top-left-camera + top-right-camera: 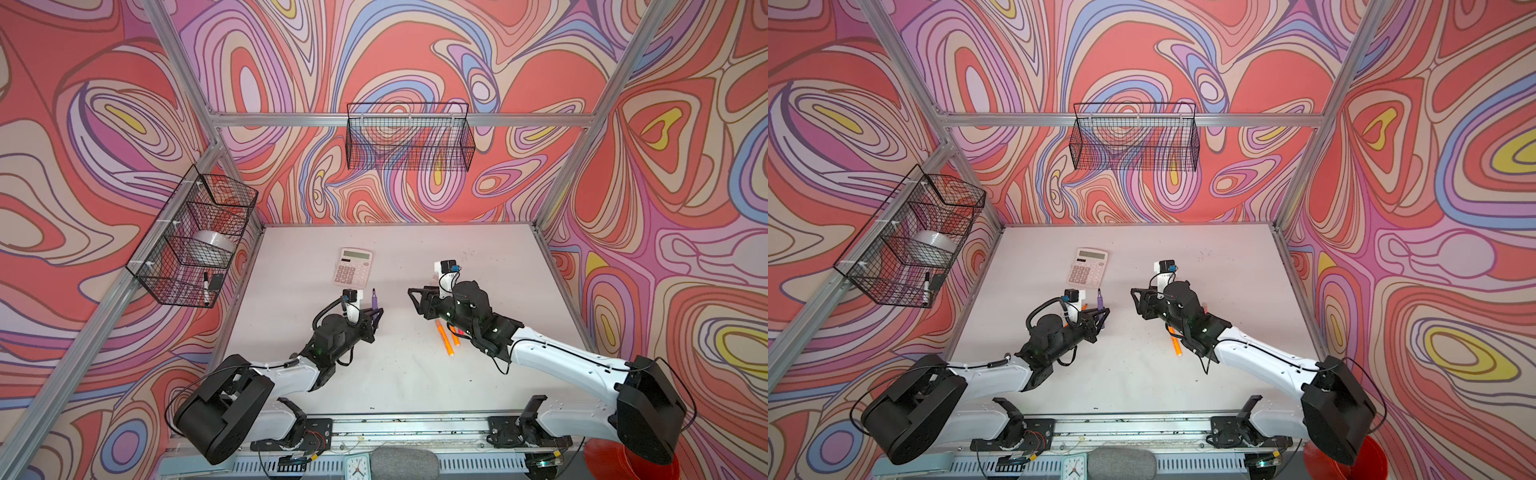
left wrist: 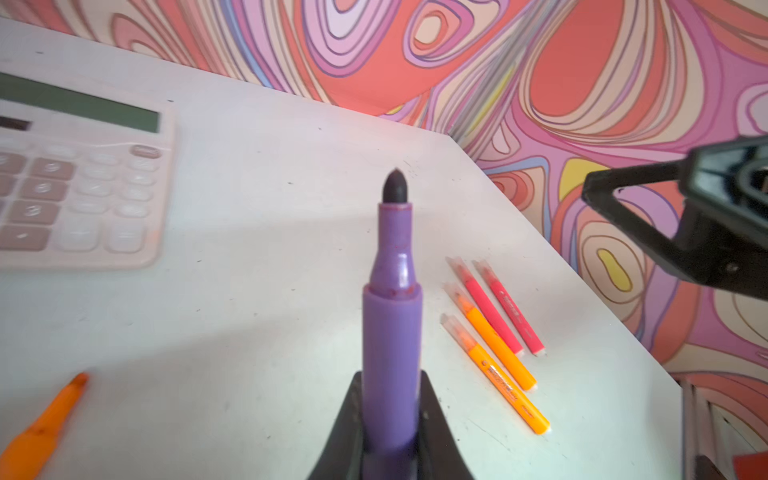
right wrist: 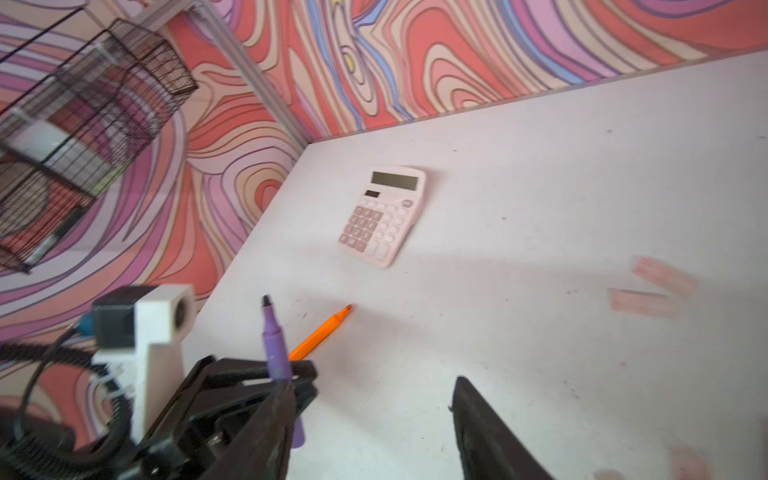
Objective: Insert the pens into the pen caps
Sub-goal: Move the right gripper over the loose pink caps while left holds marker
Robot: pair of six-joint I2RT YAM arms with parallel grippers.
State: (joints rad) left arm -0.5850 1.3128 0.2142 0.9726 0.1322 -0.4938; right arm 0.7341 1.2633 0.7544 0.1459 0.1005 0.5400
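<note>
My left gripper (image 1: 376, 316) (image 2: 390, 376) is shut on a purple pen (image 1: 374, 297) (image 2: 392, 311) (image 3: 274, 340) and holds it upright, its dark tip bare. My right gripper (image 1: 415, 301) (image 3: 372, 382) stands open and empty to the right of that pen, apart from it. An uncapped orange pen (image 3: 322, 332) (image 2: 45, 419) lies on the table behind the left gripper. Two orange pens (image 2: 494, 374) and two pink-red pens (image 2: 490, 311) lie side by side with caps on, partly under the right arm in both top views (image 1: 444, 338). Two loose pale pen caps (image 3: 644, 303) lie blurred on the table.
A pink calculator (image 1: 352, 268) (image 3: 384, 216) lies behind the left gripper. A wire basket (image 1: 191, 241) on the left wall holds a tape roll and a black-and-white marker (image 1: 205, 286). Another wire basket (image 1: 409, 137) hangs on the back wall.
</note>
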